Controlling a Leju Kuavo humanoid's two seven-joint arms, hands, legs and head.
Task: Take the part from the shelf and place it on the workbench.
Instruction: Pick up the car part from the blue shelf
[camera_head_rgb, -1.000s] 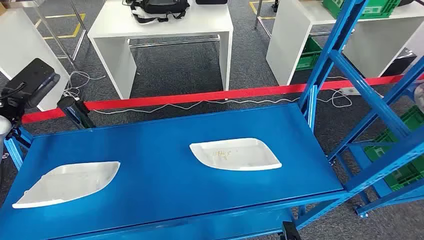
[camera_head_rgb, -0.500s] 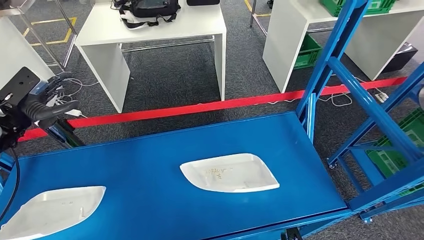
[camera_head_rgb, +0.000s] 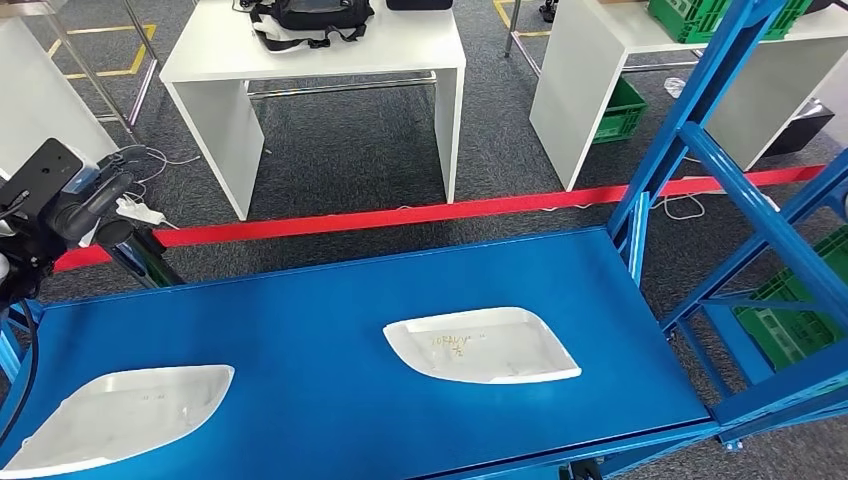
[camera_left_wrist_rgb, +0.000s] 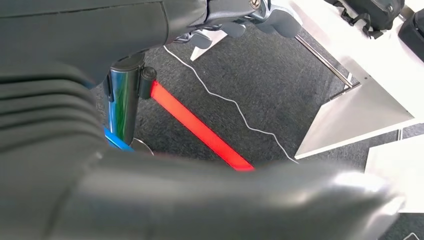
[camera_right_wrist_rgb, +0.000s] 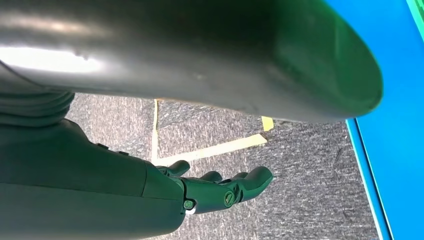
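In front of me is a blue bench. Two flat white parts lie on it, well apart: one part near the middle with yellow writing, one at the left corner.

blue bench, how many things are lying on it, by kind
white moulded parts: 2, one near the middle and one at the left front corner of the blue bench
total: 2

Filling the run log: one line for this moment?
left hand: raised, empty | right hand: empty | parts: on bench
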